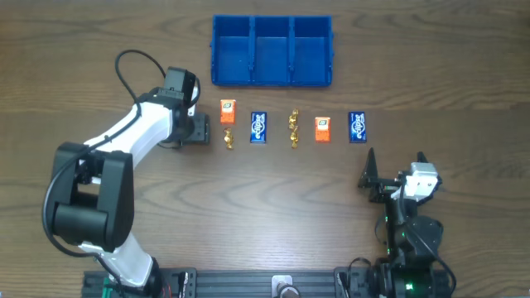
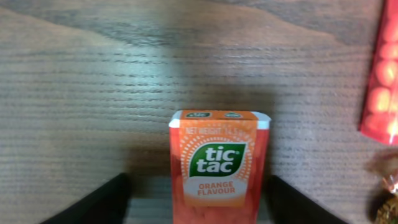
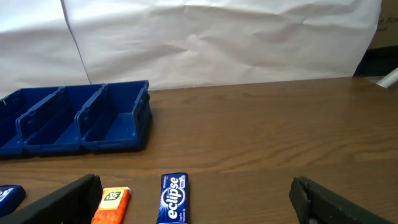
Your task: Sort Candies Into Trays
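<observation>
Tray (image 1: 272,73), blue, three bins, is set at the far middle of the table (image 1: 99,33). A row of candies is laid in front of it: left box (image 1: 228,112), gold candy (image 1: 229,139) just in front of that box, left blue pack (image 1: 258,127), gold pair (image 1: 293,130), right box (image 1: 322,129), right blue pack (image 1: 358,127). Whether the gold pair is one piece or two cannot be told from above.

Left gripper (image 2: 199,186) is spread wide around another box, left of the row. A gap is seen on each side between box and fingers (image 2: 102,202), so no contact is made. The near end of the box is cut off by the frame. In the top view the left fingers are mostly hidden under the wrist. At the edge of the left wrist view a reddish pack (image 2: 380,74) is cut off, and what it is cannot be made out. A blurred gold wrapper (image 2: 388,202) is clipped at the corner.

Right gripper (image 1: 396,161) is held near its own base, short of the row, closest to the right blue pack. Its fingers are wide apart with nothing between them. In the right wrist view the right box is partly covered by one finger, the left blue pack is cut to a corner, and the tray is clipped at the edge.
</observation>
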